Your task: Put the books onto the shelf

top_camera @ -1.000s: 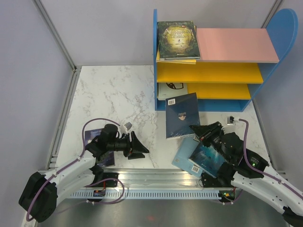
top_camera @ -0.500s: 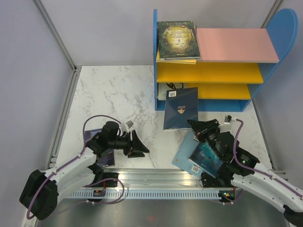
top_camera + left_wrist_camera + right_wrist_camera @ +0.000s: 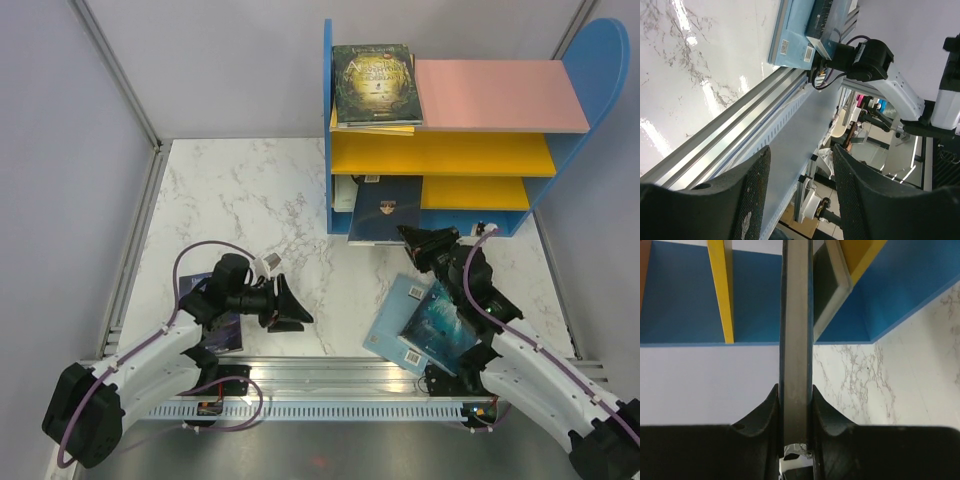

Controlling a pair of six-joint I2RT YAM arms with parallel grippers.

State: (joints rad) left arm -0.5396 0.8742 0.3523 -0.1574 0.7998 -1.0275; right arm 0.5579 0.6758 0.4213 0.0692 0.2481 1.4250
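The navy book (image 3: 385, 212) has moved from a tilted spot out over the table (image 3: 240, 190) into the shelf (image 3: 327, 120); its far end now sits in the middle compartment, above the lower yellow board (image 3: 470, 192), and its near end sticks out toward the arms. The right gripper (image 3: 410, 237) has followed it forward and is clamped on that near edge. The right wrist view shows the fingers (image 3: 767, 415) pressed against both faces of the book, with the blue bottom beyond. Another book (image 3: 342, 192) shows at the left of the same compartment, partly covered. A green book (image 3: 375, 85) lies on the pink top (image 3: 500, 95). A teal book (image 3: 435, 325) rests on a pale blue one (image 3: 390, 322) on the table beside the right arm. The left gripper (image 3: 295, 308) hovers low over the table at the left with its jaws apart and nothing between them, and a purple book (image 3: 222, 332) lies partly under that arm.
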